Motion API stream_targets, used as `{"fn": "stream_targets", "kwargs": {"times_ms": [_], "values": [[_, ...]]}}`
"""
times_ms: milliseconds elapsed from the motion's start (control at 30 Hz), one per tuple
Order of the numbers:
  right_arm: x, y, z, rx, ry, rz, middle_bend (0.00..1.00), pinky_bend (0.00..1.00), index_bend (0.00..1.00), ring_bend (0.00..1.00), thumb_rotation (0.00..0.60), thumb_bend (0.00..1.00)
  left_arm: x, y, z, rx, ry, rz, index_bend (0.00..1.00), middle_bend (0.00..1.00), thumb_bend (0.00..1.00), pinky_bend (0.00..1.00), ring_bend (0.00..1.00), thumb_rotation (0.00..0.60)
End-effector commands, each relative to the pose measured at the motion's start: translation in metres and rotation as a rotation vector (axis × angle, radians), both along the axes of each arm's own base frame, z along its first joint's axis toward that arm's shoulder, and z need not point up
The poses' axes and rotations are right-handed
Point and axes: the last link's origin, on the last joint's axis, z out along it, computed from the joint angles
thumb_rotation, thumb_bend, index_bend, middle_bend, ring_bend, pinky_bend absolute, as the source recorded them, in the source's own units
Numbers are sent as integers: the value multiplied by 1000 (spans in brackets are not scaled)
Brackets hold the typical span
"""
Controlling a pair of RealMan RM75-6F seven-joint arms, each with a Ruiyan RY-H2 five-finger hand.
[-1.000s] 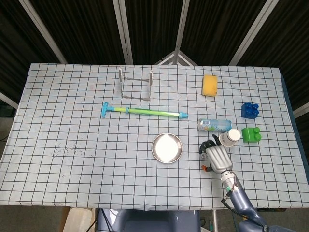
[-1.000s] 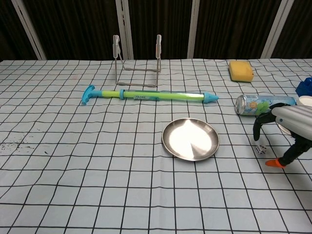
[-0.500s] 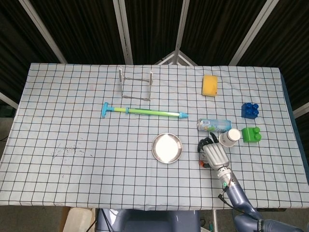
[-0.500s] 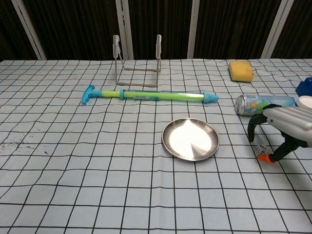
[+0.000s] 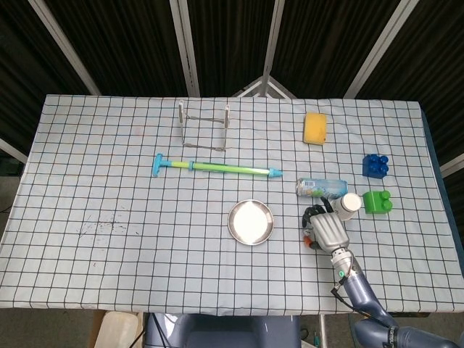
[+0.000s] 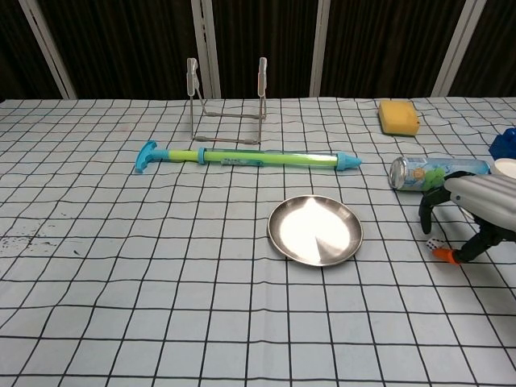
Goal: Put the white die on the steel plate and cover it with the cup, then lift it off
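Right hand (image 6: 472, 211) hung arched over the white die (image 6: 433, 243), dark fingers (image 6: 426, 216) curved down on one side and the orange-tipped thumb on the other; whether they touched or pinched the die could not be told, since the die seemed to sit on the cloth between them. From the head view the die showed between the fingers and thumb. The steel plate (image 6: 315, 230) lay bare at nine o'clock from the die, apart from it. At twelve o'clock from the hand a drink can (image 6: 437, 172) lay on its side, and the white cup (image 5: 349, 204) stood at about one o'clock, just beside the hand. Farther out on the checked worktop (image 5: 109, 217) sat a green block (image 5: 377, 201), a blue block (image 5: 375, 165), a yellow sponge (image 5: 315, 127), a green-and-blue water pump (image 5: 217, 167) and a wire rack (image 5: 204, 127). No left hand showed in either view.
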Motion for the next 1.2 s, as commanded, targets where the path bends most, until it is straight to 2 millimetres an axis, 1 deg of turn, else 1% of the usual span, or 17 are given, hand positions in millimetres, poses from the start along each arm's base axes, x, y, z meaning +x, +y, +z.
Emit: {"fn": "stream_targets", "kwargs": {"times_ms": [33, 233, 633, 1200], "values": [[-2, 1, 1, 0, 1, -3, 320, 0, 506, 224, 600, 314, 1, 0, -1, -2, 2, -1, 188, 0, 678, 94, 0, 600], [-6, 2, 3, 5, 6, -12, 320, 0, 506, 224, 600, 315, 1, 0, -2, -6, 6, 0, 189, 0, 677, 95, 0, 600], [-7, 0, 3, 7, 12, -11, 320, 0, 507, 224, 600, 319, 1, 0, -3, -6, 10, 1, 191, 0, 678, 95, 0, 600], [-6, -3, 0, 9, 13, -8, 320, 0, 581, 224, 600, 384, 3, 1, -6, -11, 18, -1, 192, 0, 678, 94, 0, 600]]}}
